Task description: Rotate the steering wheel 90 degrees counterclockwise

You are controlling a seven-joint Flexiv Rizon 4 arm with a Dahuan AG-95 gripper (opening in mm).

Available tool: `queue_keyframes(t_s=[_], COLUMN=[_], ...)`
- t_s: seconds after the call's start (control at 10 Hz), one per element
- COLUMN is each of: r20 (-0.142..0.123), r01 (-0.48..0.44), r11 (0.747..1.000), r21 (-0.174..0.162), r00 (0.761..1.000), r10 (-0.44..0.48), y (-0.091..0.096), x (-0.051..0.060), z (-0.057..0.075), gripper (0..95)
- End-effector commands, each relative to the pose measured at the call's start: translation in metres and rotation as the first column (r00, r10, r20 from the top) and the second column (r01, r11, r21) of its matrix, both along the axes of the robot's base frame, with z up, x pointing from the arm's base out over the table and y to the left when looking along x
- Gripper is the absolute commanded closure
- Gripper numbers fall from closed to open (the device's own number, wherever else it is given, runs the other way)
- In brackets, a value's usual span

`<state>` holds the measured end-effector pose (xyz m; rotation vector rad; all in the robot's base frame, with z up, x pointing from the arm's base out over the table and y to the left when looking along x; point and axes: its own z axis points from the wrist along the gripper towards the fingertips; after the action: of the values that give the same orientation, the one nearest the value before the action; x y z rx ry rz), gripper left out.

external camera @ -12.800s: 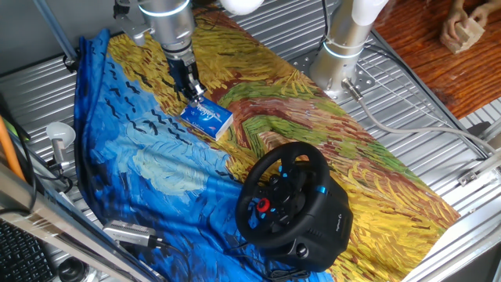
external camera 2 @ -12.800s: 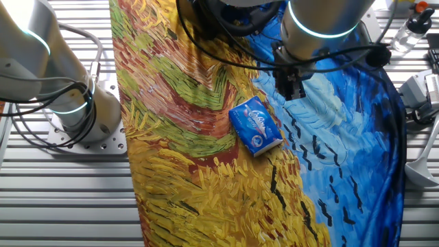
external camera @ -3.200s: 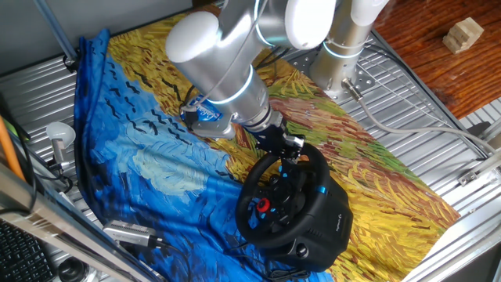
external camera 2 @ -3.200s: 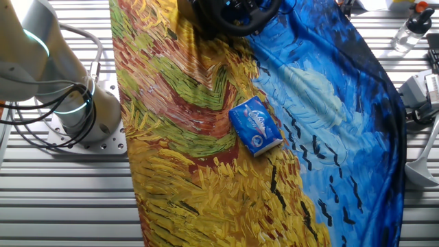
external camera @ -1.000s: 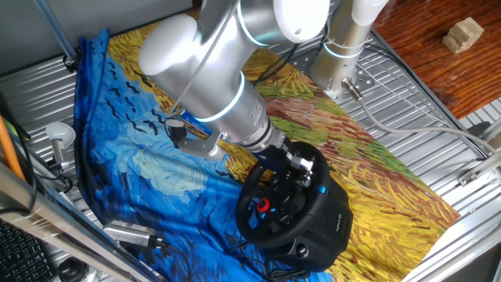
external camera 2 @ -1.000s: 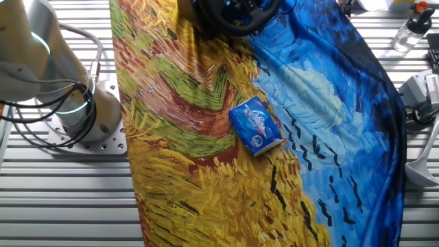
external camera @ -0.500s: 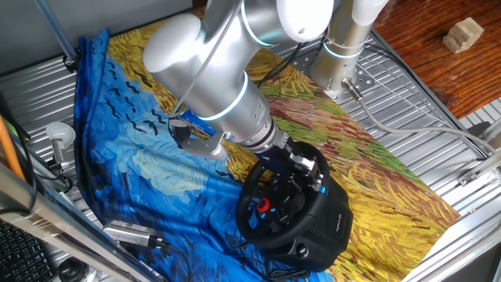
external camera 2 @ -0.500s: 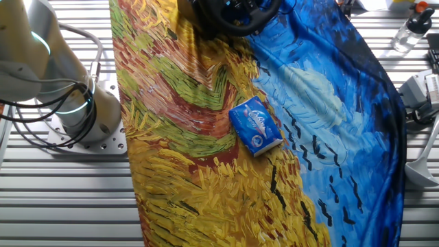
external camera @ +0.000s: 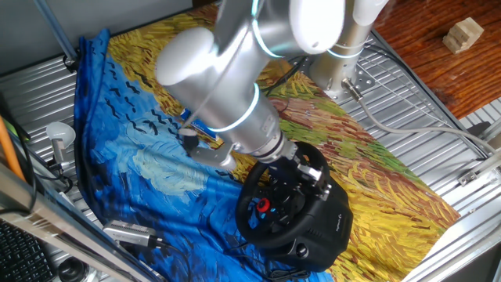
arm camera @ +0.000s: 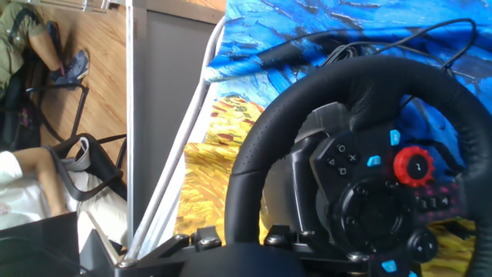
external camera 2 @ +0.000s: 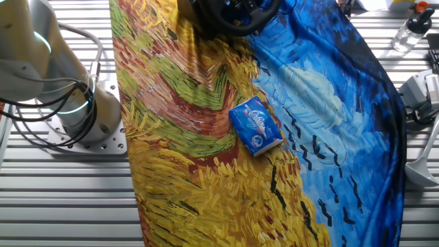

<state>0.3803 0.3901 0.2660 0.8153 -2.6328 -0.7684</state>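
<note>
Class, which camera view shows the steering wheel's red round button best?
The hand view: the red round button fills a clear patch of the hub of the steering wheel. One fixed view shows it only as a small red dot; in the other fixed view I cannot make it out.

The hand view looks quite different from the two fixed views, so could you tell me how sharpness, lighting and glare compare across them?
Hand view: the steering wheel fills the right half of the frame, its nearest rim slightly soft, and the red button glows. One fixed view: even light, with bright highlights on the silver arm, which hides part of the painted cloth. The other fixed view: sharp and evenly lit, the blue-and-white box crisp.
</note>
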Motion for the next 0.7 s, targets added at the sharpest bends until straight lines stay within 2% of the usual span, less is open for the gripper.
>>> queue_keyframes(t_s=[0.1,0.5,0.7], r20=[0.004,0.010,0.019], r01=[-0.003,-0.004,-0.013], r11=[1.000,1.000,1.000], r21=[-0.001,-0.001,0.003], r00=[1.000,1.000,1.000], r10=[0.003,0.004,0.013], y=[-0.0010,0.0003,-0.0010], x=[-0.0029,-0.0054,-0.0103], z=[-0.0012,-0.0048,-0.0095], gripper=[57.0,57.0,57.0])
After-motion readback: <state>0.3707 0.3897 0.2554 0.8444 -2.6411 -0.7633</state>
